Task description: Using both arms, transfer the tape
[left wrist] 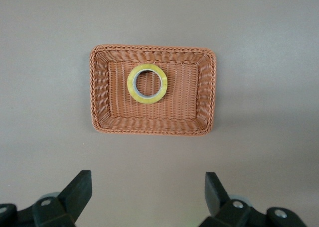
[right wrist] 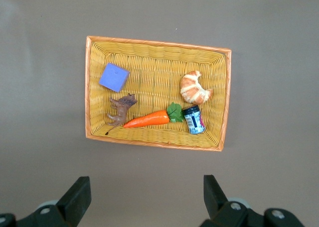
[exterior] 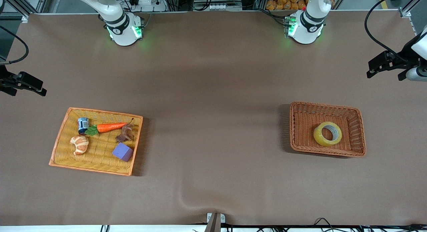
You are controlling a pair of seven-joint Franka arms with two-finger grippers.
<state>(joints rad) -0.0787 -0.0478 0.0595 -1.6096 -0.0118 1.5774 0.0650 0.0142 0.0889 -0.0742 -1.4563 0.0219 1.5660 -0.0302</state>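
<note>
The tape (exterior: 327,134), a yellowish translucent ring, lies flat in a brown wicker basket (exterior: 293,128) at the left arm's end of the table. In the left wrist view the tape (left wrist: 147,83) sits in the basket (left wrist: 212,92). My left gripper (exterior: 375,67) hangs high over the table's end by that basket, open and empty, also seen in its wrist view (left wrist: 148,187). My right gripper (exterior: 35,85) hangs high over the right arm's end of the table, open and empty (right wrist: 147,189).
An orange-rimmed yellow basket (exterior: 56,142) at the right arm's end holds a purple cube (exterior: 122,152), a croissant (exterior: 80,144), a toy carrot (exterior: 108,127), a small brown animal figure (exterior: 125,133) and a small jar (exterior: 82,124). Brown cloth covers the table between the baskets.
</note>
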